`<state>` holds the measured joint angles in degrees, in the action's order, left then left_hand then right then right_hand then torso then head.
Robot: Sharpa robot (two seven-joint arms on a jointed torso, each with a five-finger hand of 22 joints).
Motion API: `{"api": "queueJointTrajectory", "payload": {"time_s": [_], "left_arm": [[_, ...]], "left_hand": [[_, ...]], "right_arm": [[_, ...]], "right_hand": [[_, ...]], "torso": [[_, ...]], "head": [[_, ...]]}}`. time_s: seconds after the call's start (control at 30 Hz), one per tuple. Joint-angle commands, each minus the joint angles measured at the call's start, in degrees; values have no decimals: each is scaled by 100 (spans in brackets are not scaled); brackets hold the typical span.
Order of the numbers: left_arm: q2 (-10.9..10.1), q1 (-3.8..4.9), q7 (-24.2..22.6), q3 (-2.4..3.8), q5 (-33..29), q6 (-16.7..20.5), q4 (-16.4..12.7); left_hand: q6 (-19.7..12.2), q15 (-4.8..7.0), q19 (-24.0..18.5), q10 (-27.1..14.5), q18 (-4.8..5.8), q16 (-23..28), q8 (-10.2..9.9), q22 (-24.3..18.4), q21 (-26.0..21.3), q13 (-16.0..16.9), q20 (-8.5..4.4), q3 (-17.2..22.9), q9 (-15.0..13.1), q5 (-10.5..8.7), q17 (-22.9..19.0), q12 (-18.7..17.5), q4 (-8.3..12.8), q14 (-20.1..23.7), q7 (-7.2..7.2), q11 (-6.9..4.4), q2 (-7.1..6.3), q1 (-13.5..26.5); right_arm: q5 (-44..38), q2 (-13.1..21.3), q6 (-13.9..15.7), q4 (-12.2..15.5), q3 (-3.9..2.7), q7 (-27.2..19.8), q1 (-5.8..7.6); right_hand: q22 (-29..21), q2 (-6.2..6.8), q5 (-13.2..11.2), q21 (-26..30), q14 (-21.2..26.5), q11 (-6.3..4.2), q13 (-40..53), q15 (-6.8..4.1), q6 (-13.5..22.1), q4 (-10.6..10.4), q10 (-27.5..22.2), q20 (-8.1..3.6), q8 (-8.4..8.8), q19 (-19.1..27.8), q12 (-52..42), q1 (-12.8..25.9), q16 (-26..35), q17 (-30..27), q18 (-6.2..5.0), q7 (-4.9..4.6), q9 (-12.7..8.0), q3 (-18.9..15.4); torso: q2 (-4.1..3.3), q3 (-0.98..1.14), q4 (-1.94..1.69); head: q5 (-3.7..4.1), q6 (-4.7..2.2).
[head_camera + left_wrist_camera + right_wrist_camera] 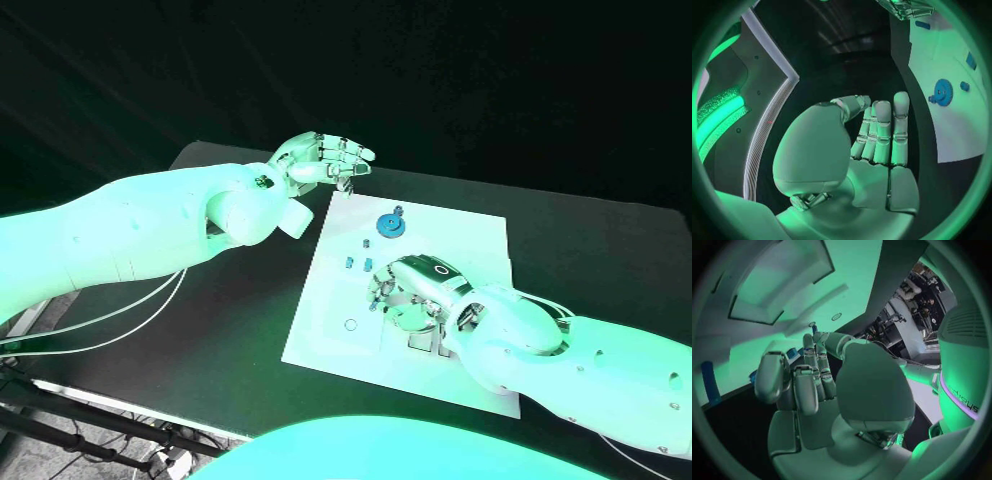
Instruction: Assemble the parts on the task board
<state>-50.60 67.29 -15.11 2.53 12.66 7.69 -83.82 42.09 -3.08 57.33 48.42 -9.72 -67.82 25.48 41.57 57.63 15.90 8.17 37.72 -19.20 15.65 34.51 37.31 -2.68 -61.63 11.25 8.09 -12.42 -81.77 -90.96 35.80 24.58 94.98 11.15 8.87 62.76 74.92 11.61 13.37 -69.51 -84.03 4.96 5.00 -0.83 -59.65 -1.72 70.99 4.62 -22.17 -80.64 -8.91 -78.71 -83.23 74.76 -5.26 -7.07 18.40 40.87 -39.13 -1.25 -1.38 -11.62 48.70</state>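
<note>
The white task board [476,235] lies in the middle of the black table. A blue gear [389,223] stands near its far edge, and it is seen too in the left wrist view as the blue gear [943,92]. Two small blue parts [356,262] sit left of my right hand. My left hand [320,160] hovers off the board's far left corner, fingers straight and side by side, holding nothing, as the left hand [873,145] shows. My right hand [418,290] is held well above the board's middle with fingers curled down; what lies under them is hidden.
A small round hole [351,324] marks the board near its left edge. Bare black table [577,230] surrounds the board. In the right wrist view an upright blue part [711,382] stands beside my right hand [817,385].
</note>
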Motion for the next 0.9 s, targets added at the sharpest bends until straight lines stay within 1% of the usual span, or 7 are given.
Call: {"api": "queueJointTrajectory", "payload": {"time_s": [0.03,0.3,0.57,0.9], "left_arm": [[15,5,-6,3,26,-92,-8],[12,5,10,2,33,-108,-8],[9,5,22,2,40,-125,-8],[10,5,34,2,44,-140,-9]], "left_hand": [[-34,-18,-10,-27,-95,-25,35,5,32,-5,19,0,5,24,-5,20,44,-10,139,2,-9,32],[-34,-18,-10,-27,-95,-25,35,5,32,-5,19,0,5,24,-5,20,44,-10,139,2,-9,32],[-34,-18,-10,-27,-95,-25,35,5,32,-5,19,0,5,24,-5,20,44,-10,139,2,-9,32],[-45,-20,-13,-38,-95,-27,46,6,35,-9,21,0,8,24,-12,27,47,-4,141,5,-11,38]], "right_arm": [[-99,-10,-132,12,3,23,-6],[-193,-11,-244,-9,6,118,-11],[-332,-32,-291,-24,7,229,-23],[-492,-124,-316,-25,13,296,-115]], "right_hand": [[406,-41,27,26,-309,-170,6,-35,-18,14,190,1,-18,0,-2,8,-22,-5,69,-20,5,24],[405,-43,26,30,-310,-169,6,-34,-16,19,191,2,-18,3,3,15,-26,3,68,-21,9,25],[405,-43,26,30,-310,-169,6,-34,-16,19,191,2,-18,3,3,15,-26,3,68,-21,9,25],[403,-42,25,37,-310,-167,6,-32,-12,23,190,3,-16,7,10,27,-25,0,66,-23,14,24]], "torso": [[1,-3,0],[-1,-4,-2],[0,-4,-1],[-1,-2,-6]], "head": [[1,-1],[4,1],[10,4],[11,2]]}}
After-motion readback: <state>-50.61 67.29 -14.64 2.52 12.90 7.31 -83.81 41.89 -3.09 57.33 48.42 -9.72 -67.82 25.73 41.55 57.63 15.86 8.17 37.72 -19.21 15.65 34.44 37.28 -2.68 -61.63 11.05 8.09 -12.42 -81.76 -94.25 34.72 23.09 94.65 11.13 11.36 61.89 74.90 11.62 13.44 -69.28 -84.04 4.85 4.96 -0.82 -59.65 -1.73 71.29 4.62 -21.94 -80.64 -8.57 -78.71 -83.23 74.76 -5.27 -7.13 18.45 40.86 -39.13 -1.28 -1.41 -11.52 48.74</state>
